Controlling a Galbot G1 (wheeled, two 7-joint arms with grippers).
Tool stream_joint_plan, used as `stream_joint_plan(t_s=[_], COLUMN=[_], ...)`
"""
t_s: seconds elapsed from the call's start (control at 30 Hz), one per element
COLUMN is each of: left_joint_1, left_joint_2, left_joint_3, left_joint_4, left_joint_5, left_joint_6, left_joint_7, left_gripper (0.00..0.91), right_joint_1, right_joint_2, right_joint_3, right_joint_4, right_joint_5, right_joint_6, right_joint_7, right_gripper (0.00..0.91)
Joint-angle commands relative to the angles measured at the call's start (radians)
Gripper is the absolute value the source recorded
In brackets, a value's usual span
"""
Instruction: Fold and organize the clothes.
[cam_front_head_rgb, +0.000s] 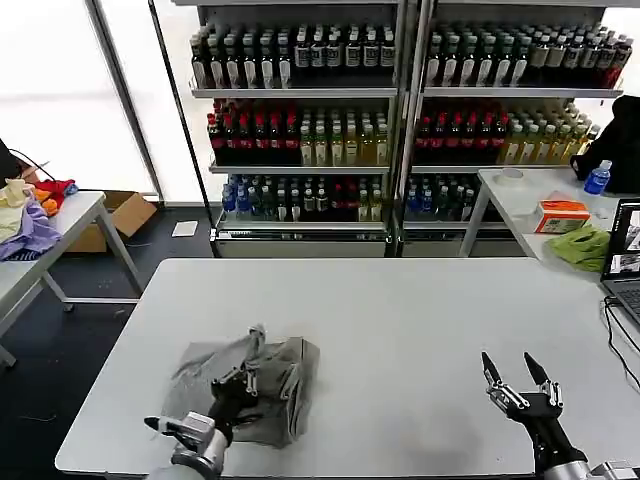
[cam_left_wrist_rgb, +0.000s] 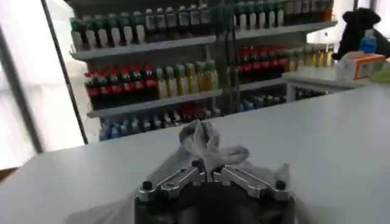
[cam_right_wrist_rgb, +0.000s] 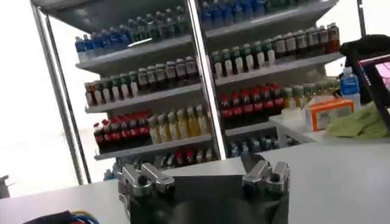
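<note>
Shop mock-up: drink-bottle shelves (cam_front_head_rgb: 300, 120) behind white table (cam_front_head_rgb: 400, 330).

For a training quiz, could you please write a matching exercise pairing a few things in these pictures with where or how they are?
Things:
1. light grey shirt
2. left claw
3. right claw
4. lime-green cloth

Places or states:
a. open above bare tabletop
b. on the side table beside the laptop
c. crumpled on the white table
d. closed on fabric

Pairs: 1-c, 2-d, 3-a, 4-b
</note>
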Motion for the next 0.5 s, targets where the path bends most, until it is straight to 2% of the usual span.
stream_joint_plan(t_s=[0.03,0.2,0.33,0.37,0.5], left_joint_1=[-0.026,0.007,0.082,0.099,0.108], left_joint_2=[-0.097,-0.098,-0.062,-0.046,0.012], left_joint_3=[0.110,0.045,-0.098,-0.219,-0.460], left_joint_4=[0.070,-0.027,-0.215,-0.279,-0.289], left_joint_5=[0.121,0.072,-0.062,-0.117,-0.236], left_joint_6=[0.000,-0.012,0.015,0.036,0.072], left_joint_7=[0.069,0.067,0.061,0.064,0.087], left_gripper=[0.907,0.907,0.907,0.907,0.907], right_joint_1=[-0.005,-0.010,-0.021,-0.021,-0.017], right_joint_2=[0.014,0.025,0.029,0.027,0.020], right_joint_3=[-0.006,-0.025,-0.023,-0.021,-0.024], right_joint_4=[-0.020,-0.018,-0.016,-0.017,-0.018], right_joint_5=[-0.002,-0.006,-0.010,-0.011,-0.011], right_joint_6=[0.009,0.012,0.018,0.020,0.022], right_joint_7=[0.005,0.002,0.000,0.000,0.000], right_gripper=[0.907,0.907,0.907,0.907,0.907])
